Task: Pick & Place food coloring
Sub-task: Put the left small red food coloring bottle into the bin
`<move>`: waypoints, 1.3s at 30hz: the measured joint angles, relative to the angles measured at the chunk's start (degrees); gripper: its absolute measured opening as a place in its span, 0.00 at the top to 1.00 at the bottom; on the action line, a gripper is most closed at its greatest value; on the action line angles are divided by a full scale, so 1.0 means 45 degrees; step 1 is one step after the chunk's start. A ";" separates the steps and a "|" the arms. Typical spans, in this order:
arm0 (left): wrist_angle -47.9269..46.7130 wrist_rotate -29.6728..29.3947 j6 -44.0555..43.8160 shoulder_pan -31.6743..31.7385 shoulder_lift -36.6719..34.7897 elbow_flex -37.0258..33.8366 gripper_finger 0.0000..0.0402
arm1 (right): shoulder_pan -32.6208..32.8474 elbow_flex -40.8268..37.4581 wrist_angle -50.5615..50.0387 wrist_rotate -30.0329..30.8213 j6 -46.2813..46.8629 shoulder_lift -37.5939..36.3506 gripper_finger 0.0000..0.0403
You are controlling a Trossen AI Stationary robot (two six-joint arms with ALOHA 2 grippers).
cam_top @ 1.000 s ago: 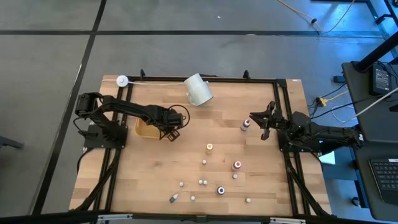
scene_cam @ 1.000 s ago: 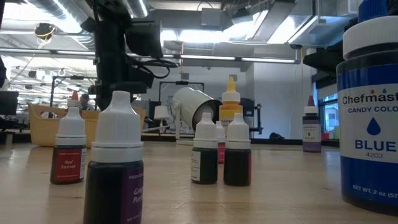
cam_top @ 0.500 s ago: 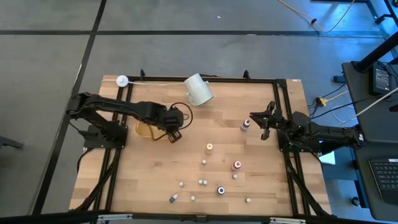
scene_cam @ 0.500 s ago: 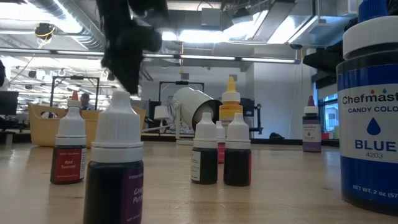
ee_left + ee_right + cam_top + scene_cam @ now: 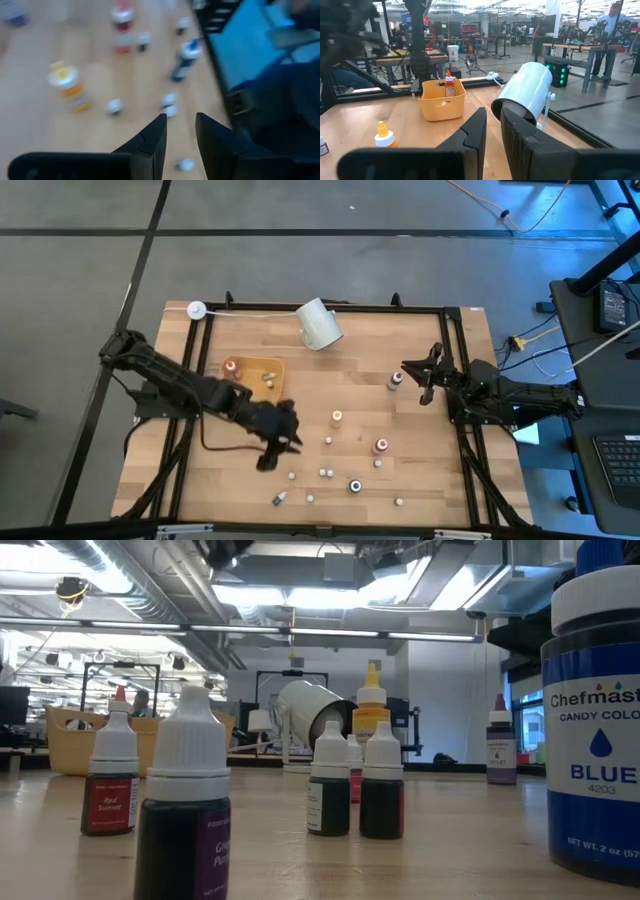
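Several small food coloring bottles stand scattered on the wooden table: an orange-capped one [image 5: 337,416], a red-capped one [image 5: 381,445], a blue-capped one [image 5: 355,485], and tiny white-capped ones [image 5: 324,473] nearer the front edge. More bottles [image 5: 267,376] lie in the yellow tray [image 5: 252,392] at the left. My left gripper [image 5: 292,436] hangs above the table between the tray and the loose bottles, open, with nothing between its fingers [image 5: 180,125]. My right gripper [image 5: 408,370] waits partly open at the table's right, beside a purple-capped bottle [image 5: 396,380].
A big white lamp [image 5: 319,325] lies on its side at the far edge, its open end toward the table's right [image 5: 522,95]. A white round thing [image 5: 196,309] sits at the far left corner. A black frame [image 5: 455,360] borders the table.
My left gripper has left the tray and swung toward the table's near edge and right, rising and rolling as it went; its fingers stay apart and hold nothing. The tray and the bottles in it now show uncovered. In the low view the arm has gone up out of the picture.
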 joint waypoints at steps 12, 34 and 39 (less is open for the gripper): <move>0.0602 -0.0674 -0.0978 -0.1420 0.2776 -0.0002 0.75 | -0.0003 0.0001 -0.0005 -0.0003 0.0029 0.0004 0.85; 0.1177 -0.0178 -0.0896 -0.1410 0.4973 -0.0002 0.56 | -0.0004 0.0001 -0.0010 0.0000 -0.0015 0.0004 0.85; 0.1180 0.0367 -0.2296 -0.1503 0.4973 -0.0002 0.52 | -0.0004 0.0001 -0.0005 0.0000 -0.0015 0.0001 0.85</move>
